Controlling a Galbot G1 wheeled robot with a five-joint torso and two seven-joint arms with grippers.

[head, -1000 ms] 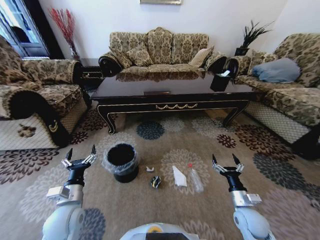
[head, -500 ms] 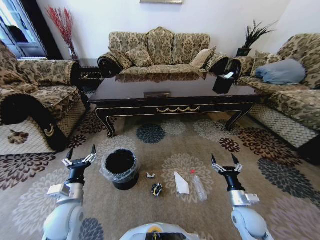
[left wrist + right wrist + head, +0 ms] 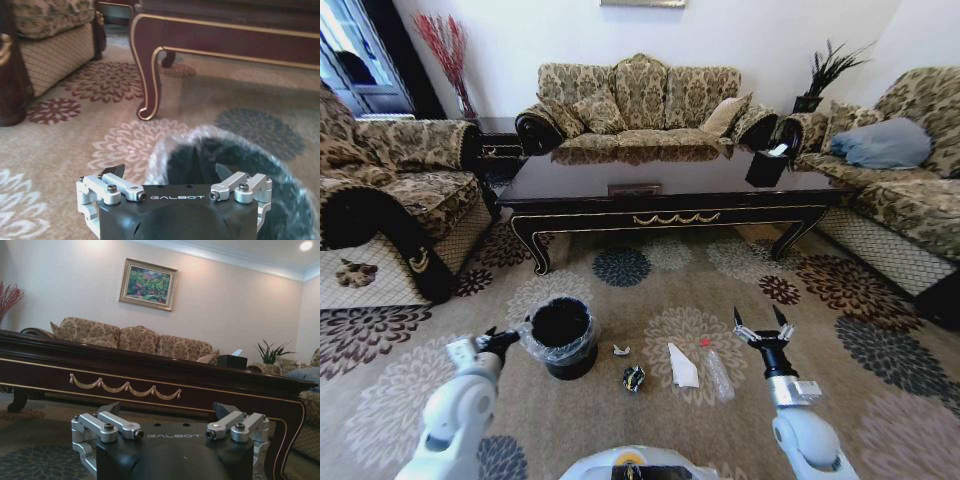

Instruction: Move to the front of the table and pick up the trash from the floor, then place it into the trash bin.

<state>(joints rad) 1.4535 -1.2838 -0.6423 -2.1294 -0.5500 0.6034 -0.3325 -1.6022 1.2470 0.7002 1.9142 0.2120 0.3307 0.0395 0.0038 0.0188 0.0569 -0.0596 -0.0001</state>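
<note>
- The right gripper [image 3: 761, 326] hovers at five o'clock with its fingers spread, holding nothing; reaching across for the litter, it could knock the clear plastic bottle with the red cap [image 3: 713, 368] rolling.
- The left gripper [image 3: 501, 339], at eight o'clock, is spread wide and empty, touching or nearly touching the round black bin's clear bag liner [image 3: 534, 334]; a snag could tip the bin [image 3: 561, 338].
- Between them lie a white folded paper [image 3: 681, 366], a dark crumpled wrapper [image 3: 633, 378] and a tiny white scrap [image 3: 619, 351], which is easily missed.
- The glossy dark wooden table [image 3: 670, 190] stands at twelve o'clock, well apart.
</note>
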